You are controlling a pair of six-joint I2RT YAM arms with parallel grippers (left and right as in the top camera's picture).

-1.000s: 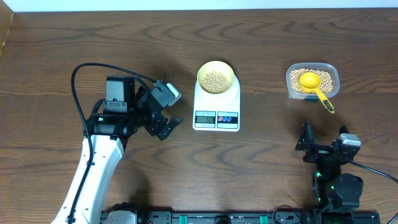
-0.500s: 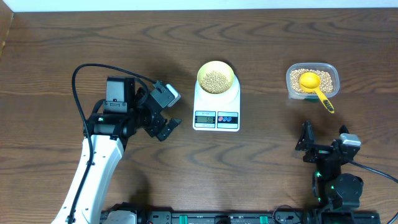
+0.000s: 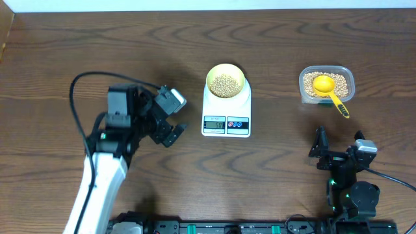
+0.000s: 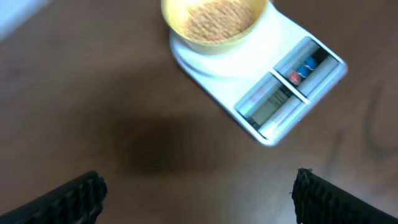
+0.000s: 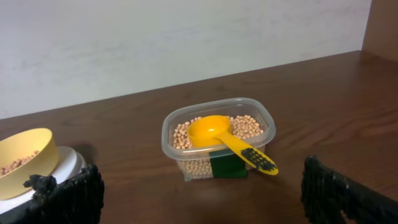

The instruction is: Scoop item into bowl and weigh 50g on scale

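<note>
The pale yellow-green bowl stands on the white scale and holds tan beans. The bowl, its beans and the scale also show in the left wrist view. My left gripper is open and empty, left of the scale; its fingers are spread wide. My right gripper is open and empty near the table's front right. In the right wrist view its fingers are wide apart, with the bowl at the left edge.
A clear plastic tub of beans stands at the back right, with a yellow scoop lying in it, handle over the front rim. The tub and scoop also show in the right wrist view. A pale wall runs behind the table.
My left arm has drawn back a little to the left, away from the scale. The right arm, bowl, scale and tub have not moved.
</note>
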